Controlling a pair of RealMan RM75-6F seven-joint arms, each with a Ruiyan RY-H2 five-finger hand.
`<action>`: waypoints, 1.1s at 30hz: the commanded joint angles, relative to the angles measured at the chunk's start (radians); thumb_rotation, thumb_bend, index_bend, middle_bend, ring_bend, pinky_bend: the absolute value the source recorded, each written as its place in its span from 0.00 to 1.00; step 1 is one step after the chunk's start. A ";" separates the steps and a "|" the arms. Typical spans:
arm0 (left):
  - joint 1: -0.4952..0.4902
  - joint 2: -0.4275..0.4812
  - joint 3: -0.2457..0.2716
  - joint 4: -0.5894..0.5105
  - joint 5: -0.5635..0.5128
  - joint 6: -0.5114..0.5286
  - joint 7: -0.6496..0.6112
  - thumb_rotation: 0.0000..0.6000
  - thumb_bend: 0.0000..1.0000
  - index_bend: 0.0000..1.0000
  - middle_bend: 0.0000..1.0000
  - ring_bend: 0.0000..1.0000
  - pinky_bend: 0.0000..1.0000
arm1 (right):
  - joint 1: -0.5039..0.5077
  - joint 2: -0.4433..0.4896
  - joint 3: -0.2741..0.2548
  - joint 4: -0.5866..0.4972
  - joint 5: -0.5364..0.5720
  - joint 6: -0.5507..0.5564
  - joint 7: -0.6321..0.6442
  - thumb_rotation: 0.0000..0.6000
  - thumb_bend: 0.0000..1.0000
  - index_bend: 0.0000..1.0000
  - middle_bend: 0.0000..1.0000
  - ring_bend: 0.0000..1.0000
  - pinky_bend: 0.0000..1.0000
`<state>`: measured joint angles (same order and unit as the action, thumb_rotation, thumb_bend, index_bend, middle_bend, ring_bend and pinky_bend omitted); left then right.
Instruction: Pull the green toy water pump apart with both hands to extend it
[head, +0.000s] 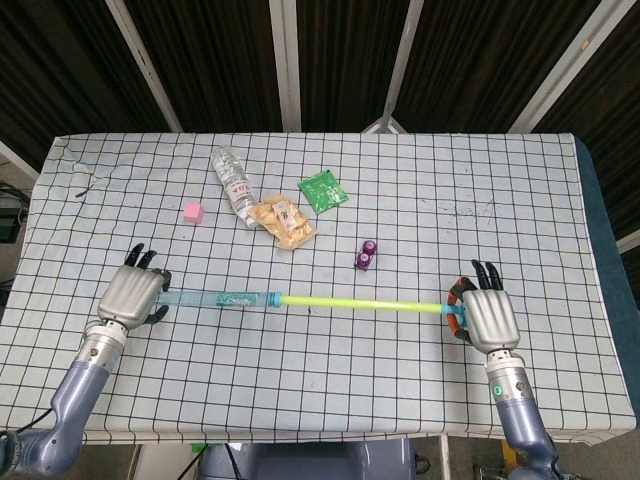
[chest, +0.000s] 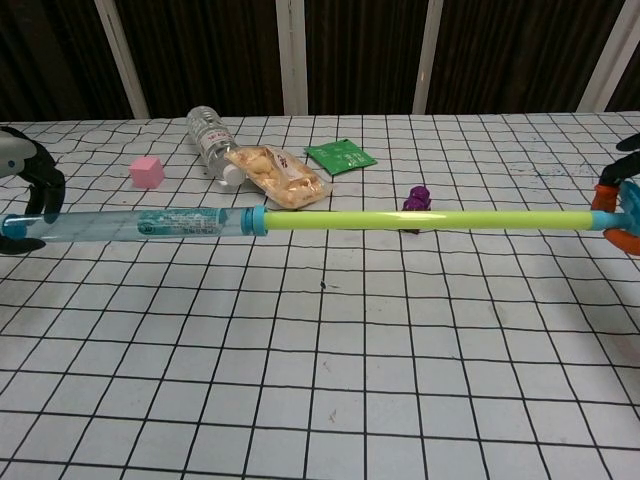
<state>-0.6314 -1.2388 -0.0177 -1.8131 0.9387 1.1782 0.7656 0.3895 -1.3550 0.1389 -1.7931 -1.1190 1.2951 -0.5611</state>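
Green toy water pump (head: 300, 299), a clear blue-tinted plastic barrel with a yellow-green plunger rod drawn out of it, spans about half of the counter (head: 560, 200) width parallel to and toward the front edge; in the chest view it appears held just above the gridded white cloth (chest: 330, 400), with a thin shadow beneath. Left hand (head: 130, 295) grasps the barrel's capped end near the left edge, dark fingers (chest: 45, 190) curled over the tube. Right hand (head: 488, 315) holds the orange-and-blue loop handle (chest: 618, 215) at the rod's end, toward the right edge; only the fingertips and handle show at the margin of the chest view. Blue collar (chest: 256, 221) where rod meets barrel sits left of centre. Behind the pump, toward the middle of the counter: small purple toy (head: 366, 254), just behind the rod in the chest view. Further back, left of centre: clear plastic water bottle (head: 233, 178) lying on its side, transparent bag of tan snacks (head: 281, 221) touching the bottle's cap end, flat green foil sachet (head: 323, 191) to its right. Pink cube (head: 193, 212) lies alone toward the left edge.
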 joint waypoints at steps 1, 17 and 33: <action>-0.002 0.002 -0.004 -0.006 -0.002 0.002 0.005 1.00 0.51 0.52 0.60 0.13 0.05 | -0.003 0.009 0.001 0.005 0.002 -0.004 0.014 1.00 0.50 0.62 0.38 0.00 0.00; -0.014 -0.016 0.004 -0.030 0.007 -0.010 0.035 1.00 0.42 0.45 0.51 0.13 0.05 | 0.001 0.047 0.001 0.015 -0.003 -0.024 0.044 1.00 0.50 0.53 0.38 0.00 0.00; -0.004 0.019 0.005 -0.106 0.010 -0.011 -0.013 1.00 0.12 0.19 0.17 0.07 0.02 | 0.001 0.126 -0.009 0.008 0.118 0.003 -0.136 1.00 0.47 0.00 0.00 0.00 0.00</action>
<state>-0.6415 -1.2235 -0.0118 -1.9114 0.9416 1.1622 0.7643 0.3938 -1.2313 0.1311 -1.7874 -1.0019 1.2952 -0.6999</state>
